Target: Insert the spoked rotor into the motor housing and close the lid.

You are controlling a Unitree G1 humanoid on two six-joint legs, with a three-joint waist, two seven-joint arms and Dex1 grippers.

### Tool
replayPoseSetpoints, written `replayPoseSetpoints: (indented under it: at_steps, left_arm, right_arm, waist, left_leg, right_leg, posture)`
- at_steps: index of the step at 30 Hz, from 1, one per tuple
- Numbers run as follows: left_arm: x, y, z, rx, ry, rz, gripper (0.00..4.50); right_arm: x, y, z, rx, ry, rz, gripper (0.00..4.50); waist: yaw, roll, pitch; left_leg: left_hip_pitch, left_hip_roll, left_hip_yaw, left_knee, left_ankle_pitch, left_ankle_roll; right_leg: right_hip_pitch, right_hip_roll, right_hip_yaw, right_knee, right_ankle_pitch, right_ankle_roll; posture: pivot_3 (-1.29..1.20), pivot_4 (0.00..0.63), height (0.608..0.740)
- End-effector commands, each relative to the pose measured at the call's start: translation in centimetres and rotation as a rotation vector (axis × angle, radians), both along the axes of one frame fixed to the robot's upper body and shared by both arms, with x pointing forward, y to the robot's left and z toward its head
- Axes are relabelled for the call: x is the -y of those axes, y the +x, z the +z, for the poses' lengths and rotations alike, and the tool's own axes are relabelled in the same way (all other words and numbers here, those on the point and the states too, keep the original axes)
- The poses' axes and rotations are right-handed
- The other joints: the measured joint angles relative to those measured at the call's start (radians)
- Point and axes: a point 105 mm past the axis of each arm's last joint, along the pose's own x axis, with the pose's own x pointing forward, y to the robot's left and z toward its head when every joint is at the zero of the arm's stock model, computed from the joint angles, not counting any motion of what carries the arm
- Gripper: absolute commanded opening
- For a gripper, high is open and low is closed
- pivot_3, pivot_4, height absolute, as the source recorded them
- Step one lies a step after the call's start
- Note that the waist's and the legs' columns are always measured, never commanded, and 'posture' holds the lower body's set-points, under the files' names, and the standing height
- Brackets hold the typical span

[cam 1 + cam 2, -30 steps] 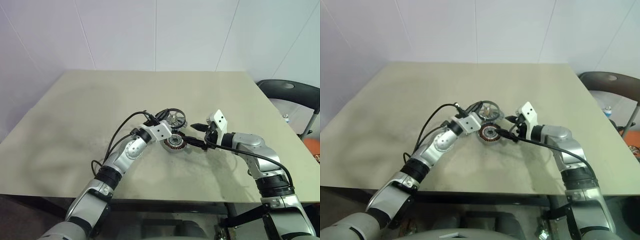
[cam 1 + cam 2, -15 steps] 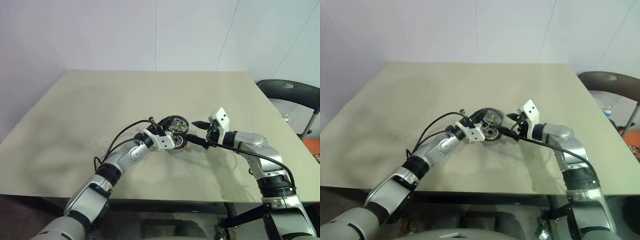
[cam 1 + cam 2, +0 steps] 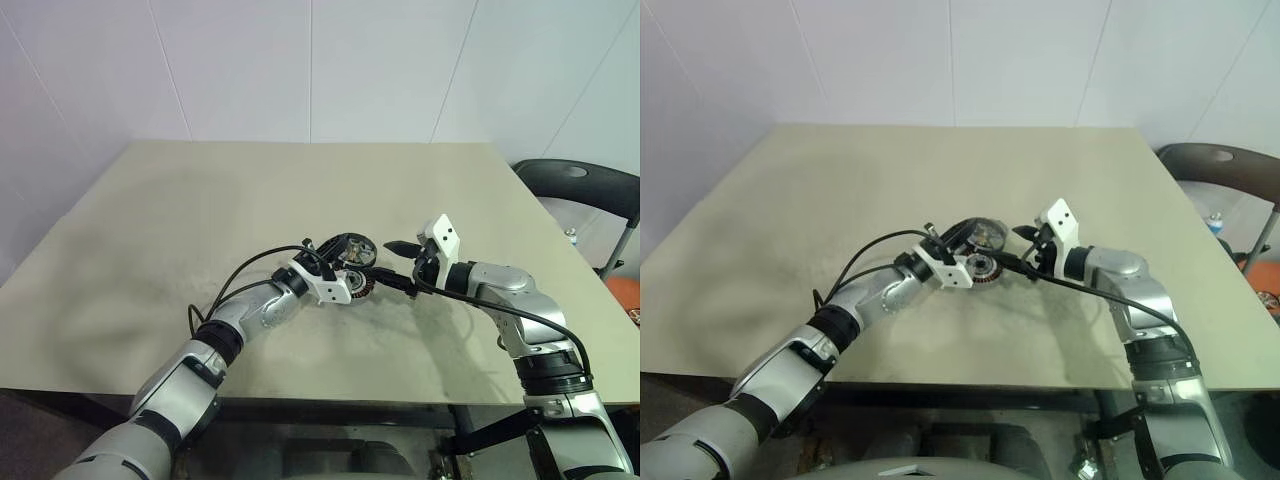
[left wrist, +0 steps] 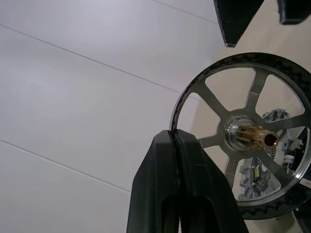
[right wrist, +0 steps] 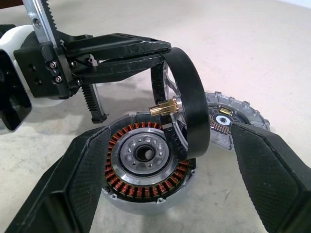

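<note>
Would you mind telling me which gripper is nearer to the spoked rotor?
Left. The left gripper is shut on the spoked rotor's rim, holding it tilted above the motor housing. The right gripper is open, its fingers in the air to the right of the housing and the rotor.

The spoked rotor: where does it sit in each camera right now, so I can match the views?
Left eye view: the spoked rotor at table centre, pinched by the left gripper.
Right eye view: rotor at centre, just above the motor housing.
Left wrist view: rotor at right, rim between the fingers.
Right wrist view: rotor on edge, tilted over the housing.
Shared landmark: the copper-wound housing.
</note>
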Motion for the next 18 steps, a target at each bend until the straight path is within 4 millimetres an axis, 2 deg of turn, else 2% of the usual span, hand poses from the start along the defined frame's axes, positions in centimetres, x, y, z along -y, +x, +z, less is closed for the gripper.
replayPoseSetpoints:
  at_steps: [1, 4, 5, 7, 13, 18]
  left_arm:
    - [0.5, 0.2, 0.6, 0.016, 0.013, -0.020, 0.02]
    - [0.6, 0.0, 0.3, -0.014, 0.016, -0.037, 0.02]
    - [0.5, 0.0, 0.2, -0.037, 0.013, -0.037, 0.22]
    - [0.4, -0.1, 0.0, -0.083, 0.005, -0.041, 0.67]
    - [0.2, -0.7, 0.4, -0.142, -0.014, -0.080, 2.64]
    - [-0.2, -1.3, 0.1, -0.173, 0.011, -0.104, 2.64]
  right_arm:
    - [0.1, 0.1, 2.1, 0.081, 0.011, 0.006, 4.08]
    - [0.1, 0.1, 2.1, 0.081, 0.011, 0.006, 4.08]
    - [0.2, 0.1, 2.0, 0.080, 0.012, 0.005, 4.08]
    - [0.2, 0.2, 2.0, 0.079, 0.012, 0.002, 4.08]
    - [0.2, 0.4, 1.8, 0.074, 0.013, 0.000, 4.08]
    - [0.2, 0.5, 1.6, 0.069, 0.014, -0.001, 4.08]
  waist:
    - [0.000, 0.000, 0.000]
    - [0.000, 0.000, -0.001]
    - [0.000, 0.000, -0.001]
    - [0.000, 0.000, -0.001]
    - [-0.001, 0.000, -0.001]
    - [-0.001, 0.000, -0.001]
  left_leg:
    - [0.000, 0.000, 0.000, 0.000, 0.000, 0.000]
    - [0.000, 0.000, 0.000, 0.000, 0.000, 0.000]
    - [0.001, 0.000, 0.000, 0.001, 0.000, 0.000]
    - [0.001, 0.000, 0.000, 0.001, 0.000, 0.000]
    - [0.001, 0.000, 0.000, 0.001, 0.000, 0.000]
    - [0.002, 0.000, 0.000, 0.001, 0.000, 0.000]
  right_leg:
    - [0.000, 0.000, 0.000, 0.000, 0.000, 0.000]
    - [0.000, 0.000, 0.000, 0.000, 0.000, 0.000]
    - [0.001, 0.000, 0.000, 0.000, 0.000, 0.000]
    - [0.001, 0.000, 0.000, 0.000, 0.000, 0.000]
    - [0.001, 0.000, 0.000, 0.000, 0.000, 0.000]
    - [0.001, 0.000, 0.000, 0.001, 0.000, 0.000]
  posture:
    - [0.00, 0.000, 0.740]
    - [0.00, 0.000, 0.740]
    - [0.00, 0.000, 0.740]
    - [0.00, 0.000, 0.740]
    - [0.00, 0.000, 0.740]
    - [0.00, 0.000, 0.740]
